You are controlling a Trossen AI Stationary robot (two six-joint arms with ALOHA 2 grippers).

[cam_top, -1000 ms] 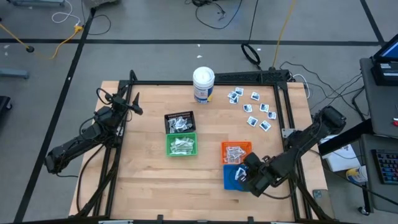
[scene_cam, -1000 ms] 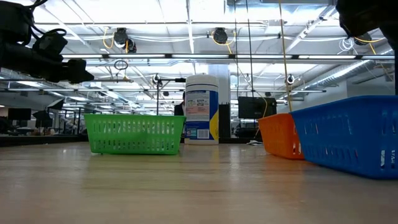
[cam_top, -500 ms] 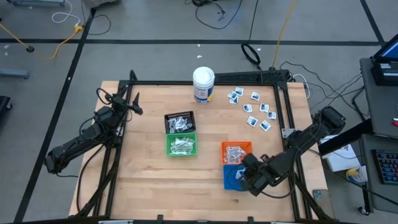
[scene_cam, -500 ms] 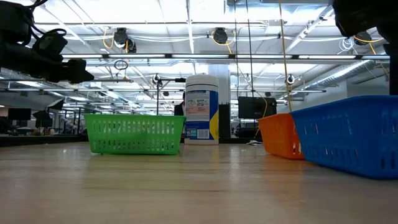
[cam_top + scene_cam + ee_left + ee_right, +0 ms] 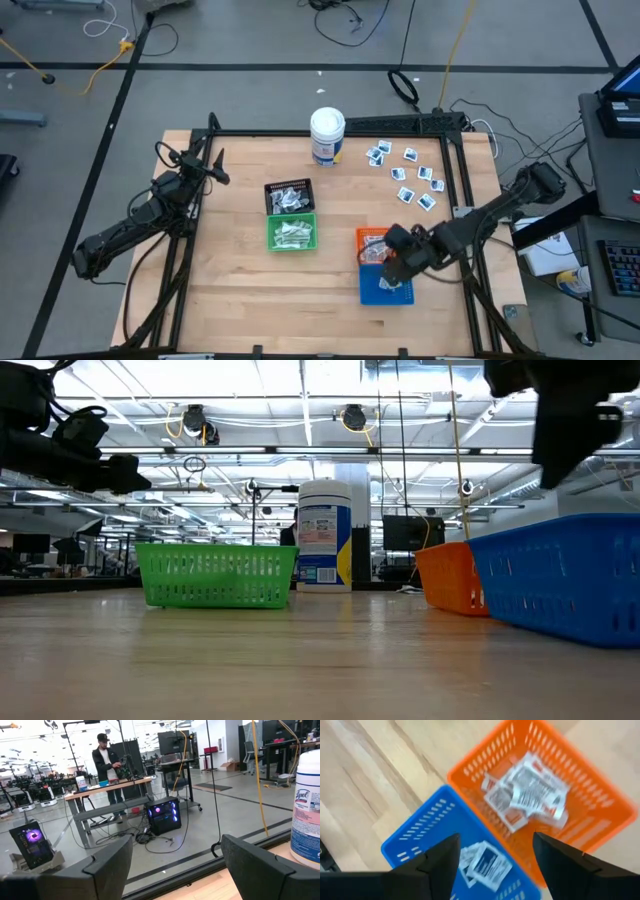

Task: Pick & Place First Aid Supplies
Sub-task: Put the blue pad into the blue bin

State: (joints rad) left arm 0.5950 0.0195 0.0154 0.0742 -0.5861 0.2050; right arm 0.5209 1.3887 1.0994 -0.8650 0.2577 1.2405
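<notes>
Several loose first aid supplies (image 5: 405, 175), white squares with blue print, lie on the table at the far right. More packets lie in the blue basket (image 5: 485, 865), the orange basket (image 5: 530, 792), the black basket (image 5: 288, 196) and the green basket (image 5: 292, 232). My right gripper (image 5: 495, 855) hangs open above the blue basket (image 5: 385, 287) and the orange basket (image 5: 378, 243), pointing steeply down with nothing between its fingers. My left gripper (image 5: 215, 165) waits open at the table's far left, pointing level (image 5: 175, 860).
A white canister (image 5: 327, 135) with a blue and yellow label stands at the far edge near the middle. A dark frame (image 5: 455, 170) runs along the table's sides. Bare wood lies in front of the baskets (image 5: 260, 290). A person stands far off in the room (image 5: 107, 765).
My right gripper has opened, its fingertips now far apart. It has risen and gone from the blue basket's near side toward the far edge, over the seam between the blue and orange baskets, rolling as it went.
</notes>
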